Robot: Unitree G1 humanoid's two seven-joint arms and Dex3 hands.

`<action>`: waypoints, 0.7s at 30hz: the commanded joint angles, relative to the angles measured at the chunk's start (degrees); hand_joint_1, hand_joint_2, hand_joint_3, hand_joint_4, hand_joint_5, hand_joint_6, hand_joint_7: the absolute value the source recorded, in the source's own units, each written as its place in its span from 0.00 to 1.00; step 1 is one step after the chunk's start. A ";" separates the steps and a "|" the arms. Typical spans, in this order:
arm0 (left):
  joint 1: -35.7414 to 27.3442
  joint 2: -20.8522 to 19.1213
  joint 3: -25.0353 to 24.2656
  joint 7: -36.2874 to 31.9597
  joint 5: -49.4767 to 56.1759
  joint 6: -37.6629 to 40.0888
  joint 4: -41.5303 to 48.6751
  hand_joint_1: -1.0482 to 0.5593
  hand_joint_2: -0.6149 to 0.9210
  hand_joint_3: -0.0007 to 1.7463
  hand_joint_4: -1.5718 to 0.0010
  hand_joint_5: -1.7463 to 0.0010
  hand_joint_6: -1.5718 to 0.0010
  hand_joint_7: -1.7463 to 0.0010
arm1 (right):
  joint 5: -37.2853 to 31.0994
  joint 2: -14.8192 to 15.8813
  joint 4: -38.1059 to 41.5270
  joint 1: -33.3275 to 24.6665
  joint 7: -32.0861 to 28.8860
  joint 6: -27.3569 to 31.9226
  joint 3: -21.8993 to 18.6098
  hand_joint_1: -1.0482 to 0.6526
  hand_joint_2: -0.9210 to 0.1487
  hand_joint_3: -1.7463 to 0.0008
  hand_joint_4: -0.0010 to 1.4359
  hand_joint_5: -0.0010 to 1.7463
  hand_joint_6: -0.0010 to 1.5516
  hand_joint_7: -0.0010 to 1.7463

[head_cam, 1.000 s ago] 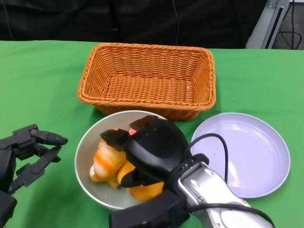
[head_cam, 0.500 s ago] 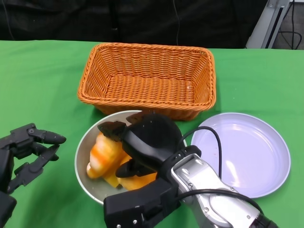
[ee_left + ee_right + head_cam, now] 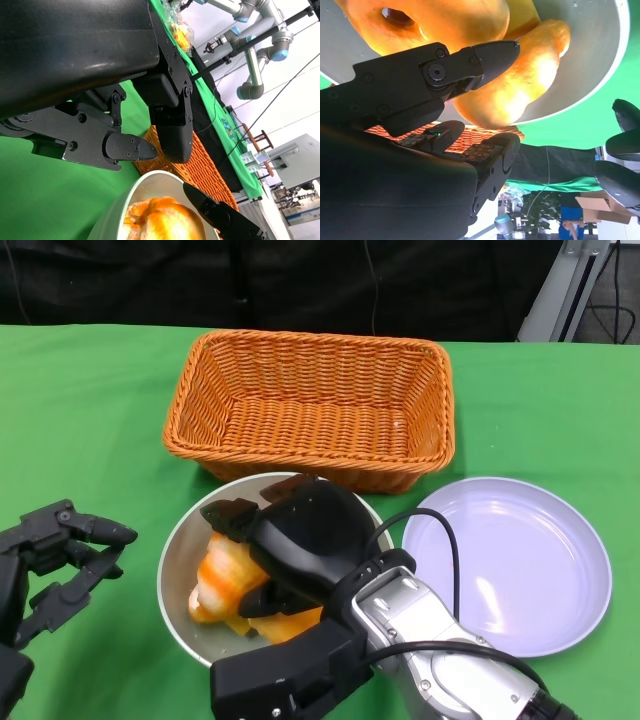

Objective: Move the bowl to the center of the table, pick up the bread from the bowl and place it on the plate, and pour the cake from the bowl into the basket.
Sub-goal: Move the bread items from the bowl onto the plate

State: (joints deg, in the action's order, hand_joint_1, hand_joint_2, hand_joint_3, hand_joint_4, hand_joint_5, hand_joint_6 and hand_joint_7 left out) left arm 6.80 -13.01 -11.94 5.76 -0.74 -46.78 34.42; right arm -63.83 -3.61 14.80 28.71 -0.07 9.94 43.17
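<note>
Right robot hand (image 3: 300,550) over bowl (image 3: 180,550), fingers apart around bread (image 3: 225,575); we advise closing gently. Left robot hand (image 3: 50,570) apart, empty.

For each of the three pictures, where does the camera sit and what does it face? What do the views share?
Head view: high, looking down at the green table; shows the left hand and right hand.
Right wrist view: behind the right hand, facing the orange pastries in the round bowl.
Left wrist view: behind the left hand, facing the woven orange basket.
All three show the bowl.
</note>
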 commanded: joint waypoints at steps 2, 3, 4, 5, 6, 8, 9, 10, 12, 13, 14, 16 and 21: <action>0.38 -1.12 -0.39 -0.34 -0.23 -0.76 0.62 0.58 1.00 0.15 0.44 0.32 0.45 0.50 | 0.05 -0.42 0.53 1.92 1.48 0.89 0.39 0.23 0.00 0.96 0.41 0.01 0.32 0.00; 0.35 -1.10 -0.41 -0.29 -0.36 -0.66 0.58 0.58 1.00 0.15 0.45 0.32 0.45 0.50 | 0.10 -0.52 0.85 2.04 1.58 1.02 0.49 0.23 0.00 0.96 0.41 0.01 0.32 0.00; 0.33 -1.08 -0.42 -0.26 -0.44 -0.58 0.55 0.58 1.00 0.15 0.45 0.32 0.45 0.50 | 0.13 -0.57 1.01 2.12 1.62 1.10 0.55 0.23 0.00 0.96 0.40 0.01 0.32 0.00; 0.32 -1.08 -0.42 -0.24 -0.47 -0.54 0.53 0.58 1.00 0.15 0.45 0.32 0.45 0.50 | 0.16 -0.58 1.06 2.16 1.64 1.15 0.59 0.22 0.00 0.96 0.40 0.01 0.32 0.00; 0.16 -1.06 -0.45 -0.52 -0.20 -0.65 0.36 0.58 1.00 0.15 0.45 0.33 0.45 0.50 | 0.32 -0.90 2.21 2.45 1.76 1.23 0.75 0.22 0.00 0.96 0.40 0.01 0.33 0.01; -0.14 -1.04 -0.48 -0.93 0.23 -0.76 0.04 0.58 1.00 0.14 0.45 0.34 0.45 0.51 | 0.71 -1.53 4.43 3.04 1.89 1.38 1.00 0.22 0.00 0.96 0.40 0.00 0.33 0.01; -0.25 -1.04 -0.50 -1.04 0.38 -0.77 -0.07 0.59 1.00 0.14 0.46 0.34 0.45 0.51 | 0.92 -1.79 5.38 3.31 1.89 1.44 1.08 0.21 0.00 0.97 0.40 0.00 0.33 0.01; -0.32 -1.06 -0.52 -1.12 0.49 -0.84 -0.10 0.59 1.00 0.14 0.46 0.34 0.45 0.51 | 1.03 -2.16 6.57 3.63 1.58 1.51 1.18 0.21 0.00 0.97 0.41 0.01 0.34 0.01; -0.41 -1.08 -0.53 -1.15 0.47 -0.96 -0.10 0.59 1.00 0.14 0.46 0.35 0.45 0.51 | 1.08 -2.62 8.49 4.17 1.04 1.46 1.46 0.20 0.01 0.98 0.43 0.01 0.36 0.01; -0.45 -1.06 -0.51 -1.08 0.31 -0.90 -0.18 0.59 1.00 0.14 0.46 0.35 0.45 0.51 | 1.19 -2.84 9.55 4.51 0.85 1.32 1.59 0.19 0.00 0.98 0.43 0.01 0.36 0.01; -0.48 -1.04 -0.49 -1.02 0.20 -0.84 -0.24 0.59 1.00 0.14 0.46 0.35 0.46 0.51 | 1.32 -2.97 10.25 4.77 0.72 1.22 1.69 0.19 0.00 0.98 0.44 0.02 0.37 0.01; -0.51 -0.97 -0.39 -0.66 -0.18 -0.85 -0.45 0.59 1.00 0.14 0.46 0.35 0.46 0.51 | 1.67 -3.33 11.95 5.37 0.17 1.01 1.88 0.19 0.00 0.99 0.45 0.02 0.37 0.01; -0.68 -0.83 -0.26 -0.38 -0.54 -0.57 -1.04 0.58 1.00 0.14 0.46 0.34 0.45 0.51 | 1.47 -3.82 15.22 6.52 -1.69 0.93 3.18 0.23 0.00 0.97 0.51 0.04 0.40 0.02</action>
State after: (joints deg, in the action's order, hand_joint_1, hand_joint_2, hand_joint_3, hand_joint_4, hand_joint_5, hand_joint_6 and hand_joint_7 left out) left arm 6.68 -13.09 -11.93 5.33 -0.58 -47.02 33.99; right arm -62.97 -7.66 28.30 35.16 -2.11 10.86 45.81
